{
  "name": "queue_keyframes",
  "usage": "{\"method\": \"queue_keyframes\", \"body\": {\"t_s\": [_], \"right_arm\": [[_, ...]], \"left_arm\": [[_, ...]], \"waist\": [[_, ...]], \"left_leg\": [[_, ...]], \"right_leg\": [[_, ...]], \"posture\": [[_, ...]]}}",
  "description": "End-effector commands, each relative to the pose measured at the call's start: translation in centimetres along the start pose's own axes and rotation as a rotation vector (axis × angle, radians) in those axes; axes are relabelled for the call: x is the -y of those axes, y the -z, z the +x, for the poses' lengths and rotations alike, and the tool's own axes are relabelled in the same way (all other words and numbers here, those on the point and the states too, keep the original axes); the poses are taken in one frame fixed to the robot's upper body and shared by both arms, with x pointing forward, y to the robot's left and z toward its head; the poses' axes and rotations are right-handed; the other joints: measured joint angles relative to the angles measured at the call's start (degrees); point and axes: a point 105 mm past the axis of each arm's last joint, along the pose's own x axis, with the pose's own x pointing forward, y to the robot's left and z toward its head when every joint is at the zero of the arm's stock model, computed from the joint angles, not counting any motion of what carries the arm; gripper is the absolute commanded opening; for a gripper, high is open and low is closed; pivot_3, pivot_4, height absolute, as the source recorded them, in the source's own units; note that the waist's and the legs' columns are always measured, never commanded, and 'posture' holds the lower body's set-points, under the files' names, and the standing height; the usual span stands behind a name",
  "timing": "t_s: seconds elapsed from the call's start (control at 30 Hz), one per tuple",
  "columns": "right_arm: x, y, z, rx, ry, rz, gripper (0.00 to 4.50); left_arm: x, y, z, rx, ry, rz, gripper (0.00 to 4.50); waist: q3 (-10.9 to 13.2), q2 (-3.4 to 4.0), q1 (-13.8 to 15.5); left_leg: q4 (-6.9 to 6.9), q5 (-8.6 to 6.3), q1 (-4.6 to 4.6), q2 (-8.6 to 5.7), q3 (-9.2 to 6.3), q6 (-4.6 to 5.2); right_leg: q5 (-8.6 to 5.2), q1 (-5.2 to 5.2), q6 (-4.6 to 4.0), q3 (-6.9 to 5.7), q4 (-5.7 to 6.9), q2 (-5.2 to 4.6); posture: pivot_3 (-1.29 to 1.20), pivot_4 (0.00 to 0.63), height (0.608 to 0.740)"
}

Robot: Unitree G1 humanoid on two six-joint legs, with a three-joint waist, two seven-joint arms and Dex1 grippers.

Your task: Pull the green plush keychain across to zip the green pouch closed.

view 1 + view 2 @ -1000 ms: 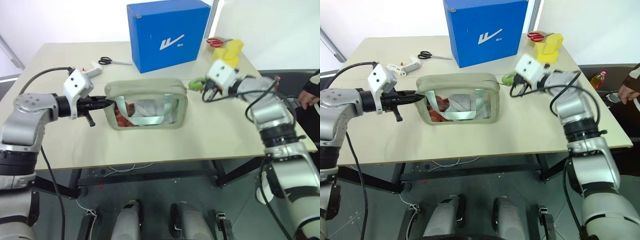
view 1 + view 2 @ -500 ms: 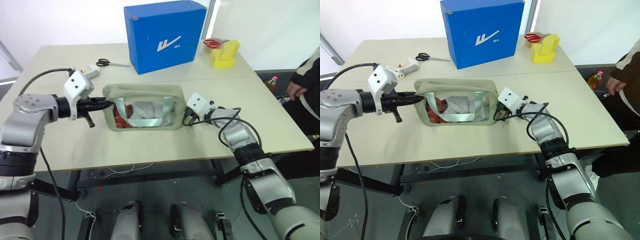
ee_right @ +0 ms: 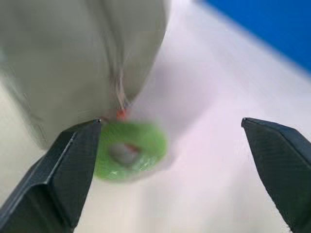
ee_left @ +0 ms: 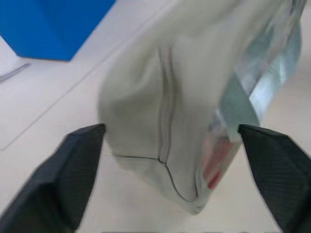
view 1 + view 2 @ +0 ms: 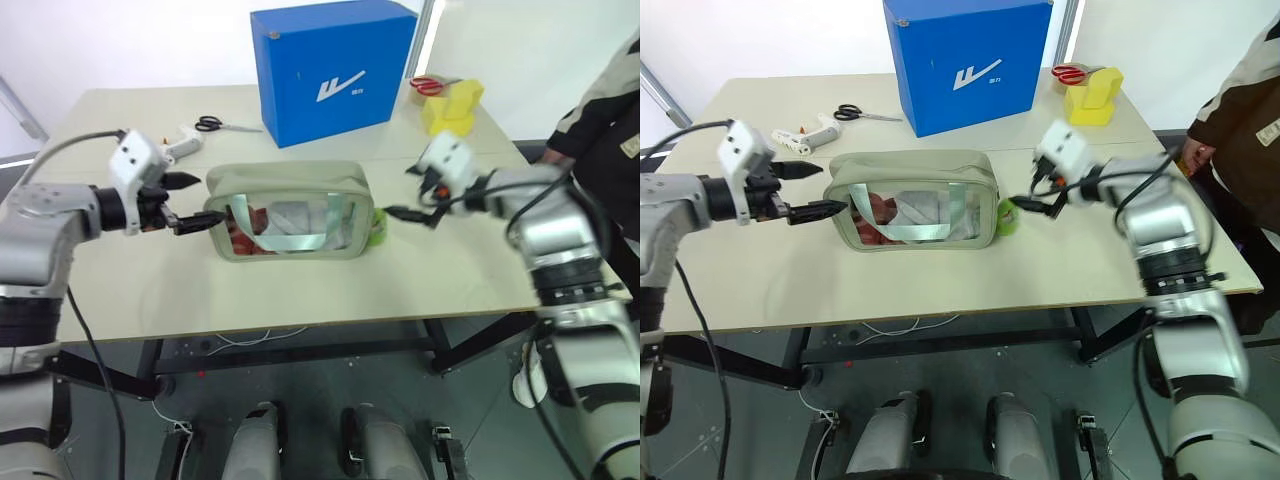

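The green pouch (image 5: 290, 222) lies in the middle of the table, its clear window facing me and red and white items inside. Along its top the zip looks closed. The green plush keychain (image 5: 377, 232) rests on the table against the pouch's right end, hanging from the zip by its thin chain. My right gripper (image 5: 398, 192) hovers just right of and above the keychain, open and empty. In the right wrist view the keychain (image 3: 129, 145) sits between the spread fingers (image 3: 63, 179), untouched. My left gripper (image 5: 203, 198) is open at the pouch's left end (image 4: 160, 126), apart from it.
Behind the pouch stands a blue box (image 5: 335, 65). Black scissors (image 5: 215, 123) and a white glue gun (image 5: 180, 145) lie at the back left, a yellow sponge block (image 5: 452, 108) and red scissors (image 5: 430, 85) at the back right. A person (image 5: 600, 110) stands by the table's right edge.
Both grippers have opened: the left let go of the pouch's left end, the right released the keychain and rose up and back. The person has moved closer.
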Motion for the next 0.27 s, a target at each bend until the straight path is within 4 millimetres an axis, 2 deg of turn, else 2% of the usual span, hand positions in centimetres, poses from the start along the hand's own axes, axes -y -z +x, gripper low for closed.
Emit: {"method": "queue_keyframes", "body": {"t_s": [0.03, 0.13, 0.27], "right_arm": [[-2.5, -4.1, -1.8, 0.116, -0.182, 0.047, 4.5], [-3.8, -6.1, -2.6, 0.162, -0.237, 0.085, 4.5], [-4.4, -6.2, -2.4, 0.16, -0.227, 0.095, 4.5]], "left_arm": [[-0.6, -2.1, -1.9, 0.058, -0.011, 0.0, 4.47], [-1.5, -2.5, -2.8, 0.058, -0.071, 0.013, 4.47], [-1.3, -2.9, -3.5, 0.086, -0.053, -0.02, 4.47]], "waist": [[-0.01, -0.01, -0.17], [0.0, 0.0, -0.21], [0.0, 0.0, -0.02]], "left_leg": [[-0.04, 0.0, 0.07, 0.0, 0.01, -0.01], [-0.13, 0.0, 0.07, 0.07, -0.02, -0.01], [-0.14, 0.0, -0.01, 0.08, 0.0, -0.01]], "right_leg": [[0.0, 0.04, -0.01, 0.0, -0.02, 0.01], [0.0, -0.06, -0.04, 0.05, -0.01, 0.01], [0.0, -0.14, -0.06, 0.09, -0.01, -0.06]], "posture": [[0.0, 0.15, 0.74], [0.0, 0.15, 0.74], [0.0, 0.15, 0.74]]}}
